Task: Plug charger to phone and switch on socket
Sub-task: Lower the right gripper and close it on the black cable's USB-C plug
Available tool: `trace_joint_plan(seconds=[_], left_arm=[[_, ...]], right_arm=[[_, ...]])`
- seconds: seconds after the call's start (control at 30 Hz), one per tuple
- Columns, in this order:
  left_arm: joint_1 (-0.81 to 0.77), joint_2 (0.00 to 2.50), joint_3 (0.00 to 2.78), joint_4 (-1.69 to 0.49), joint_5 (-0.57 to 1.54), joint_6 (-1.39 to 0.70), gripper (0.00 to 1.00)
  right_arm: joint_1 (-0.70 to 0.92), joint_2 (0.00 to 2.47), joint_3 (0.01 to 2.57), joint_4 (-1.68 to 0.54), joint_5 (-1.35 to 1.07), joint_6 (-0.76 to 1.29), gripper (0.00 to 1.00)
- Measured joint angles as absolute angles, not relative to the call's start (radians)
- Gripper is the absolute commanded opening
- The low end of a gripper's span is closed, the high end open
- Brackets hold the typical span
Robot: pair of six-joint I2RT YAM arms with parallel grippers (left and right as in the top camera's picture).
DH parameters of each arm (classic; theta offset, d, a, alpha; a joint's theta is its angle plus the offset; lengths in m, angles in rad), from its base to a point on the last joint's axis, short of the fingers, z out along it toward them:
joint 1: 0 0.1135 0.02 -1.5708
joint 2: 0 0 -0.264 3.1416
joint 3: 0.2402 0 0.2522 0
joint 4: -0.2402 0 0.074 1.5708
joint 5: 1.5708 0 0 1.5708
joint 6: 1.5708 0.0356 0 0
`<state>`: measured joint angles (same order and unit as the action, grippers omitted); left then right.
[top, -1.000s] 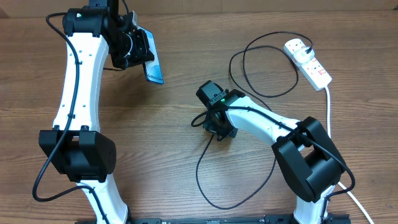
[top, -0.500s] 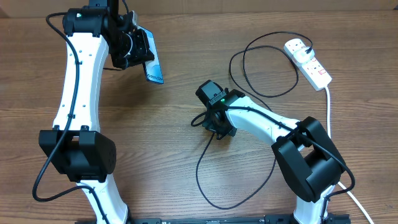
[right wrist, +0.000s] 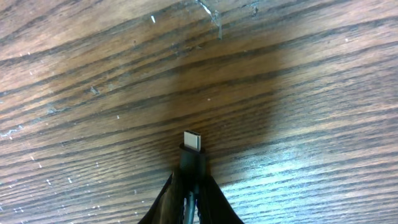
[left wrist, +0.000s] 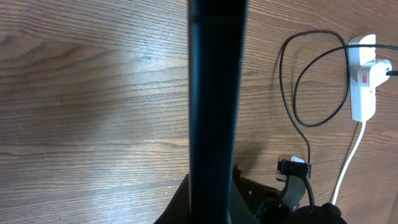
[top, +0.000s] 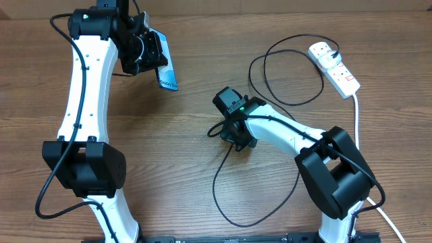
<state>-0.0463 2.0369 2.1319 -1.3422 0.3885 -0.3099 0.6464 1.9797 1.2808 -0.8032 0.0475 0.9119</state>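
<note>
Scene: overhead view of a brown wooden table (top: 189,196) with two white-and-black robot arms rising from the bottom edge.
Left gripper (top: 145,50): upper left of the overhead view, clenched on the phone.
Phone (top: 166,74): held in that grip and tilted, its lit blue-white screen showing; in the left wrist view it is a dark vertical bar seen edge-on.
Right gripper (right wrist: 189,183): centre of the overhead view, low over the table, fingers clamped on the charger just behind its tip.
Charger (top: 215,183): a thin black cable looping across the right half of the table; its small metal connector (right wrist: 193,141) pokes out past the fingertips, and its white plug (top: 323,50) sits in the socket.
Socket (top: 341,74): white power strip at the upper right, well apart from the phone; switch position too small to tell.
</note>
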Motion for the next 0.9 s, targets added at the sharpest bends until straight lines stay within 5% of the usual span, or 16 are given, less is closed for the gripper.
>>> trace_joint_plan(seconds=[0.33,0.9], left_arm=[[-0.046,2.037,2.132,-1.342,0.389,-0.31,0.04],[-0.046,2.037,2.132,-1.342,0.389,-0.31,0.04]], right_arm=[[0.641,1.98,1.283,-0.811,0.007,0.912,0.19],[0.641,1.98,1.283,-0.824,0.006,0.912,0.05]])
